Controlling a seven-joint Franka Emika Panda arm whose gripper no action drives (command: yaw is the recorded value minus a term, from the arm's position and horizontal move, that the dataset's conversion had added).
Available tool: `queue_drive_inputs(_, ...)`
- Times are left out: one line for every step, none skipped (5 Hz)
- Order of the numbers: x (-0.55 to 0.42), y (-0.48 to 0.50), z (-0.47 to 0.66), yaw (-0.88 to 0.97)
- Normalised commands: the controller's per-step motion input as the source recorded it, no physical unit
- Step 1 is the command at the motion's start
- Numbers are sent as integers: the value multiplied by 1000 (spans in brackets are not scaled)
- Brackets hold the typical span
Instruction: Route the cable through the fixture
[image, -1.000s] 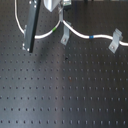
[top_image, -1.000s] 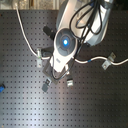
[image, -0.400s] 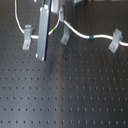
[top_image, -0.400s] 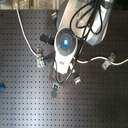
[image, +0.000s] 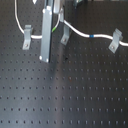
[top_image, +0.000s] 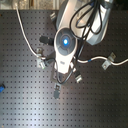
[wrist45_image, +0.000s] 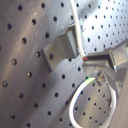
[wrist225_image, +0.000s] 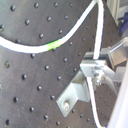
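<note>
Black perforated tabletop carries three grey clips; the white cable runs across them.

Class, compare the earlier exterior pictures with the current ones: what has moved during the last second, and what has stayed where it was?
The gripper has shifted slightly toward the first exterior view's right and a little lower, staying between the left clip and the middle clip. Whether it grips the cable cannot be told. The cable's blue band, all three clips including the right clip, and the black perforated board stayed put.
</note>
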Motion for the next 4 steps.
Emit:
queue_drive_inputs(-23,5,1,0)
queue_drive_inputs(-208,226,202,368)
queue_drive_inputs(-6,195,302,317)
queue_drive_inputs(74,194,374,180)
